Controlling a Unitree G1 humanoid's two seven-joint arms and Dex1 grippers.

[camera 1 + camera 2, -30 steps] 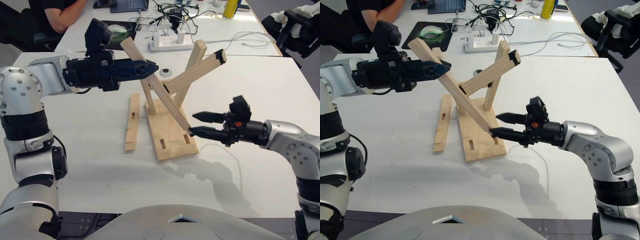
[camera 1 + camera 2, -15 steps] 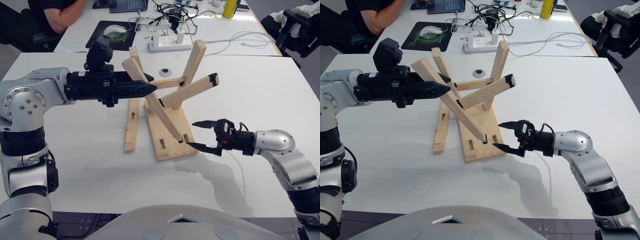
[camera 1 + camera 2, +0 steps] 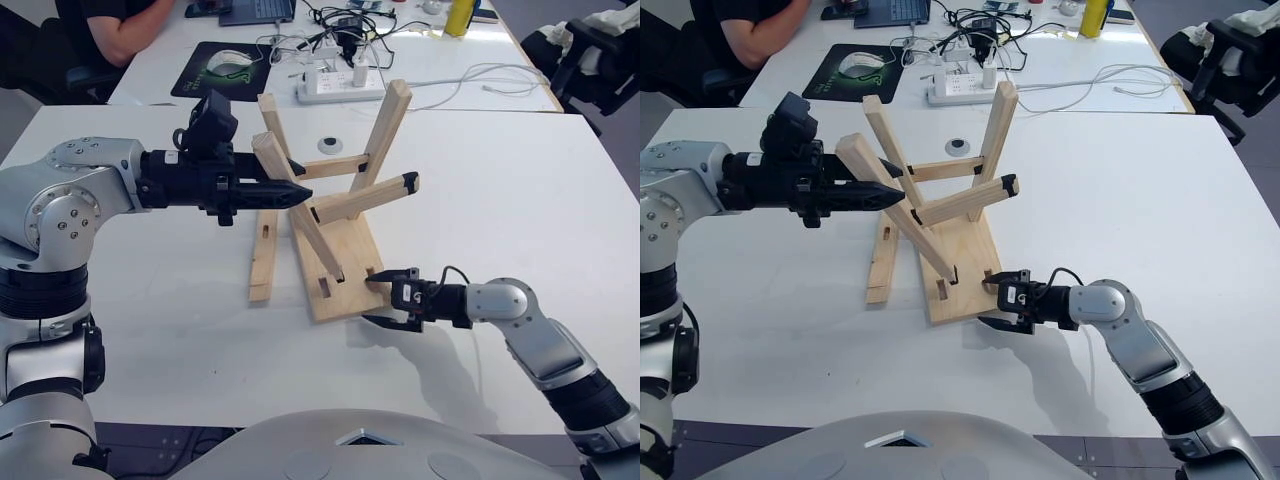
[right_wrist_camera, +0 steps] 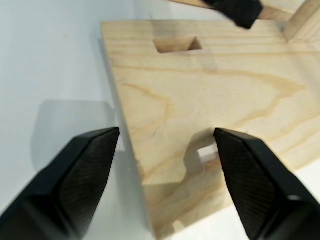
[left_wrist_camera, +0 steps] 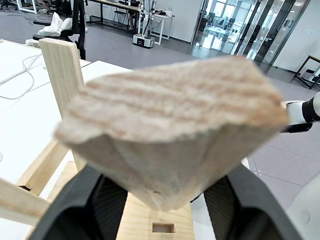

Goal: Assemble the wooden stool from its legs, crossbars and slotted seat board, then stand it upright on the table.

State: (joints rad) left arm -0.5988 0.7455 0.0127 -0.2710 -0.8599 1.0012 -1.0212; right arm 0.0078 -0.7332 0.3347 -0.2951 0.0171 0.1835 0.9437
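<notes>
Head stereo pair high over the table (image 3: pixel 500 180), right wrist camera close on the seat board (image 4: pixel 200 90), left one on the end of the held leg.

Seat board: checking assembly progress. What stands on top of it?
Two legs stand at the seat board's far end; a third leg, in the left gripper, slants over it. Far slots are covered.

1. The left arm is stretching out level from the left of the seat board (image 3: pixel 356 258), well above it, with the wrist straight.
2. The left tool (image 3: pixel 283 190) is clamping a slanted leg (image 3: pixel 318 240) near its upper end, above the board's far left part.
3. The right arm is lying low and pointing in at the board's near right corner.
4. The right tool (image 3: pixel 392 300) is holding its fingers apart, straddling that corner.
</notes>
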